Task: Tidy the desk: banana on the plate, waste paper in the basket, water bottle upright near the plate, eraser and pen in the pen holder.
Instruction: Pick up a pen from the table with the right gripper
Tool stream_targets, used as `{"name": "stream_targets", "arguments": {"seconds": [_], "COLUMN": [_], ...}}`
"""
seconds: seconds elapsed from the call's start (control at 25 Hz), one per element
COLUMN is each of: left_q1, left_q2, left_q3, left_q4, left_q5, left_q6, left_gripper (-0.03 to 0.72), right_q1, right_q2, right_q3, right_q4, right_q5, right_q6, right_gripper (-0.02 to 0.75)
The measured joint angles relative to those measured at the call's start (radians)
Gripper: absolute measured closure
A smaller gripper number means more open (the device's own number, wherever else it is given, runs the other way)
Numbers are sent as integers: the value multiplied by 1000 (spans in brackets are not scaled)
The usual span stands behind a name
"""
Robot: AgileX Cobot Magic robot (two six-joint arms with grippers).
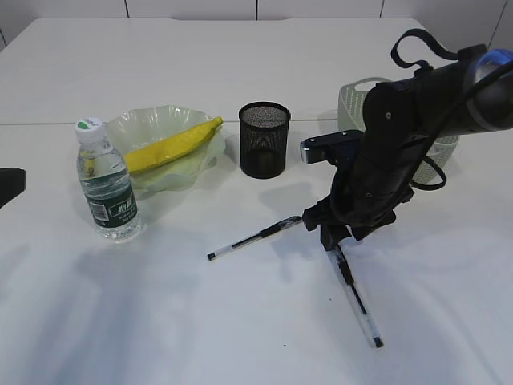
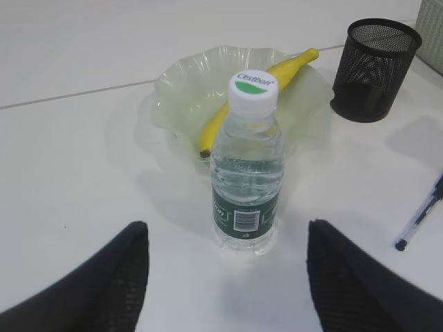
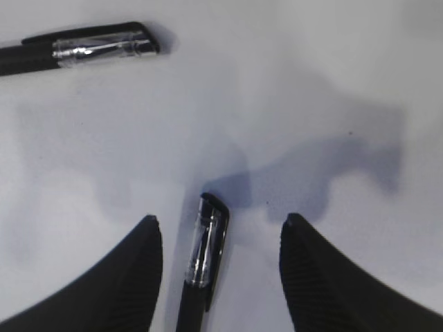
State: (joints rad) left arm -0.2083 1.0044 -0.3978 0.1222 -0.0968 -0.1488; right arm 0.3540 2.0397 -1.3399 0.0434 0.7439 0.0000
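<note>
In the left wrist view, my left gripper (image 2: 225, 277) stands spread before the upright water bottle (image 1: 107, 183), beside the plate (image 1: 152, 128) bearing the banana (image 1: 172, 145). At centre of the exterior view sits the pen holder (image 1: 264, 139). At lower right, my right gripper (image 3: 220, 266) straddles one pen (image 3: 203, 266), jaws apart, not touching it; a second pen (image 1: 255, 238) lies left of it.

bare table (image 1: 200, 321) in front, pen holder (image 1: 264, 138) behind pens (image 1: 255, 238)

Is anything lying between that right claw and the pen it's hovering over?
Nothing visible. The right gripper is open with the pen lying on the table between its fingers, its capped end there. The second pen lies apart, ahead of the gripper, not across the first.
</note>
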Motion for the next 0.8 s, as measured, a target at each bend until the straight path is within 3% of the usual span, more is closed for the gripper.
{"name": "stream_targets", "arguments": {"seconds": [0.8], "left_q1": [0], "left_q2": [0], "left_q3": [0], "left_q4": [0], "left_q5": [0], "left_q6": [0], "left_gripper": [181], "right_q1": [0], "right_q2": [26], "right_q3": [0], "right_q4": [-110], "right_q5": [47], "right_q6": [19], "right_gripper": [332]}}
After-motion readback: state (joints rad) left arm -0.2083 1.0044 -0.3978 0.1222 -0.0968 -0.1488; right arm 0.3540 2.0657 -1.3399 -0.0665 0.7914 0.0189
